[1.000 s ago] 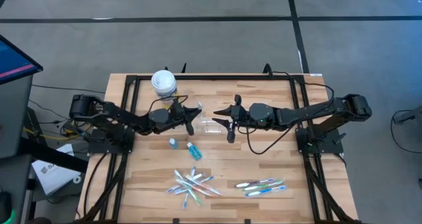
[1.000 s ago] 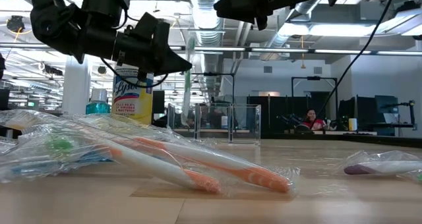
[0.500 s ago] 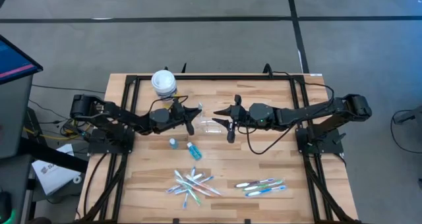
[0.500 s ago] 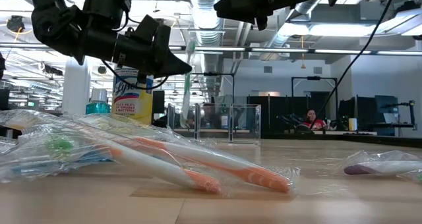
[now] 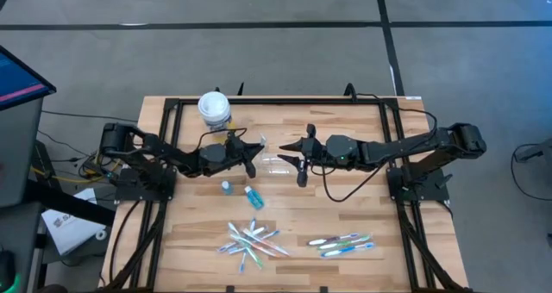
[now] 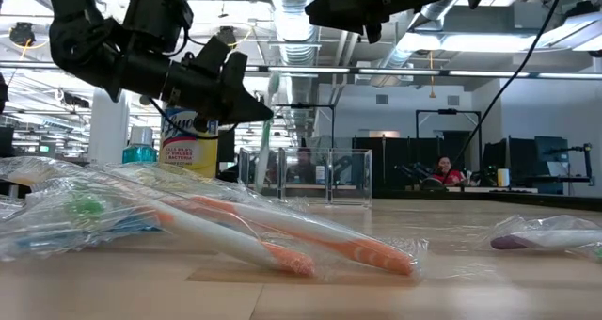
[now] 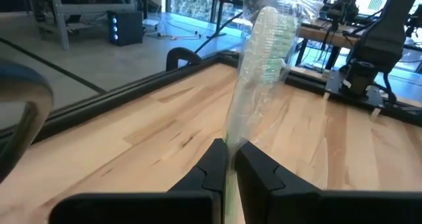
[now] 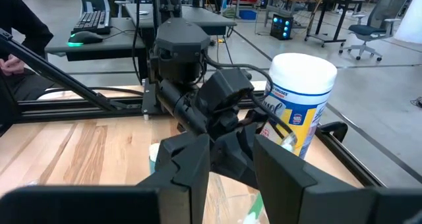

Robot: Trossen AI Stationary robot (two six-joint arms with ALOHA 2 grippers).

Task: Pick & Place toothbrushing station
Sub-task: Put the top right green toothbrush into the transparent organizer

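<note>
While my left pincer (image 7: 229,159) clamps a wrapped toothbrush (image 7: 258,85) upright, the clear cup (image 5: 274,165) sits just beside it, toward my right arm.

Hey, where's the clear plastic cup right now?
In the high view the small clear plastic cup sits mid-table between the left hand and right hand, just ahead of the teal bottle.

Pale matt wood table (image 5: 362,215), glossy crinkled plastic-wrapped toothbrushes (image 6: 273,235), clear plastic cup (image 6: 306,177)
</note>
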